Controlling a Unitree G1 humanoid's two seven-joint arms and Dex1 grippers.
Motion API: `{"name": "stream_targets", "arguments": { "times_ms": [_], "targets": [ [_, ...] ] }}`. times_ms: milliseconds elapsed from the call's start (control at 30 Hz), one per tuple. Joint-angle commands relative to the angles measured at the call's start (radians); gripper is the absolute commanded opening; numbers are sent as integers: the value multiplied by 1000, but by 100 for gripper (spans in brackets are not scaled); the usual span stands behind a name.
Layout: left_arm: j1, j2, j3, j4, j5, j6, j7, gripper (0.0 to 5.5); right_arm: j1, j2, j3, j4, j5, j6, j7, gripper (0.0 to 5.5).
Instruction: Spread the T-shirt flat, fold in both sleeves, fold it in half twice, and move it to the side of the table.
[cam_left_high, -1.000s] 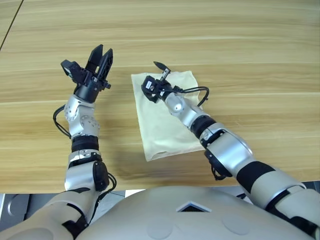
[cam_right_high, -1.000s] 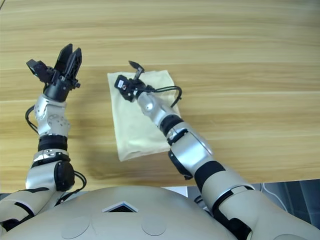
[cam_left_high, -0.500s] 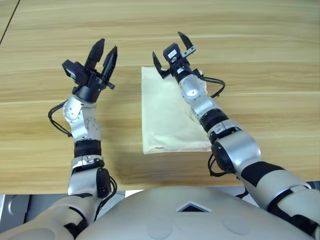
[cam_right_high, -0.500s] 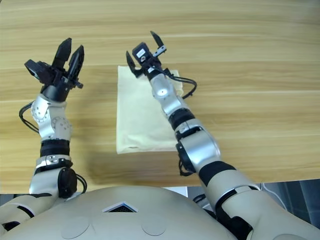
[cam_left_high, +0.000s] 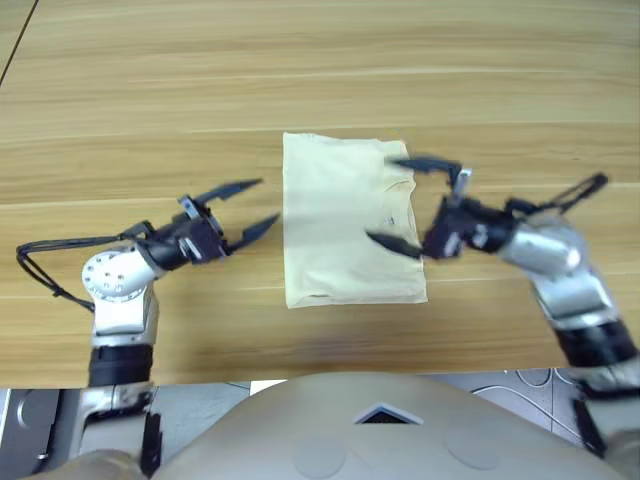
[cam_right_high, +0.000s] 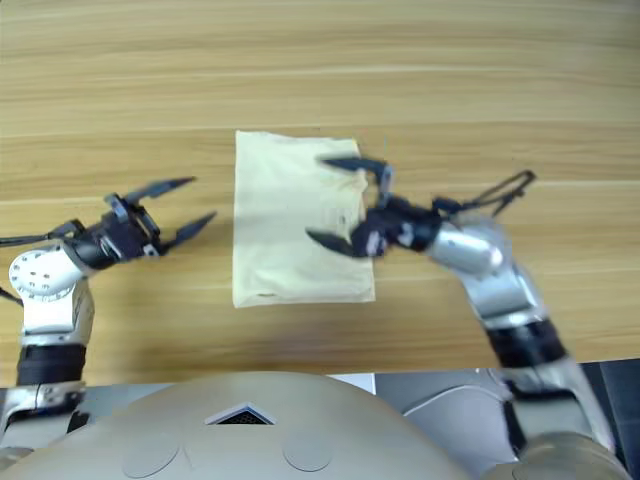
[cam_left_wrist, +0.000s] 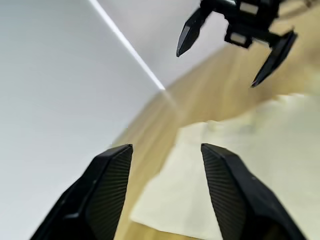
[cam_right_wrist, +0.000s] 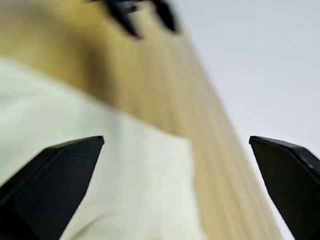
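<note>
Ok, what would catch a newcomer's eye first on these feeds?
The pale yellow T-shirt, folded into a compact rectangle, lies in the middle of the wooden table. The right gripper is open over the shirt's right side, and the left gripper is open just off its left edge.

The right gripper (cam_left_high: 378, 198) has left the far edge of the T-shirt (cam_left_high: 335, 240), where it sat a second ago; it has swung round to the shirt's right side, fingers still spread wide, so the right edge now lies under its fingertips and the cloth ahead of them; the left gripper (cam_left_high: 268, 200) has dropped from its raised, forward-pointing pose and turned inward, fingers spread further, the shirt's left edge now just ahead of its tips; the T-shirt has rotated from skewed to square, lying between the two grippers, which now face each other.
</note>
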Motion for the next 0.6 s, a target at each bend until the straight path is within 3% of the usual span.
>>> {"name": "stream_targets", "arguments": {
  "times_ms": [33,233,400,600],
  "targets": [
    [149,131,-30,-158,81,8,-32,322,237,-168,-87,-124,2,-99,77,540],
    [187,190,-67,-65,324,-46,54,409,240,-118,-35,0,-212,-66,34,540],
    [171,208,-125,33,496,-75,150,409,158,-58,16,107,-362,-18,-24,540],
    [153,248,-173,39,568,-80,217,409,152,-65,28,140,-411,-2,-77,540]
  ]
}}
